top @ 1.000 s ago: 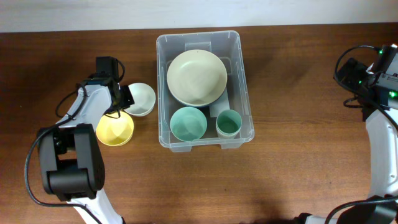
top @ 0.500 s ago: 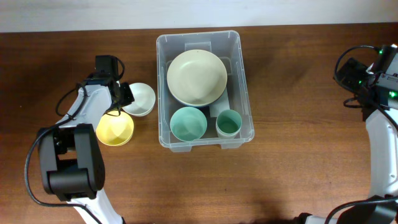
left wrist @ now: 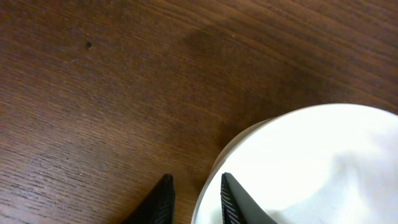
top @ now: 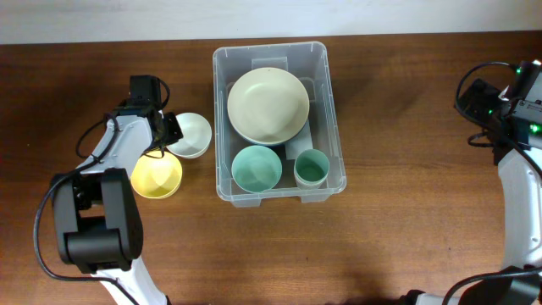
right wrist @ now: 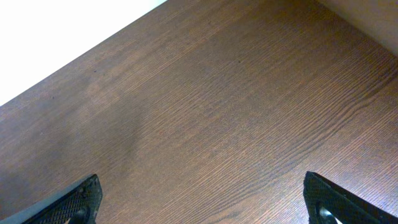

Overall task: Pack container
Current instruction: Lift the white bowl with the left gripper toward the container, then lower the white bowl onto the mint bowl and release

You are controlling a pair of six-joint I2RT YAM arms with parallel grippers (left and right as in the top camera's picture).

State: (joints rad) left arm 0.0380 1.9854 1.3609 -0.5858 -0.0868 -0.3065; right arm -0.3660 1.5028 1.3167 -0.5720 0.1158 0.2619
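Left gripper straddles the small round white bowl's rim beside the clear plastic rectangular container, pinch unclear; right gripper gapes empty. Next: clamp, lift across.

My left wrist view cuts off much of the white bowl (its right and bottom sides); beside its rim, only my left fingertips show.

Table: dark wood grain, low sheen. Container: clear glossy plastic. White bowl: smooth, glossy. Left gripper fingers: matt black.
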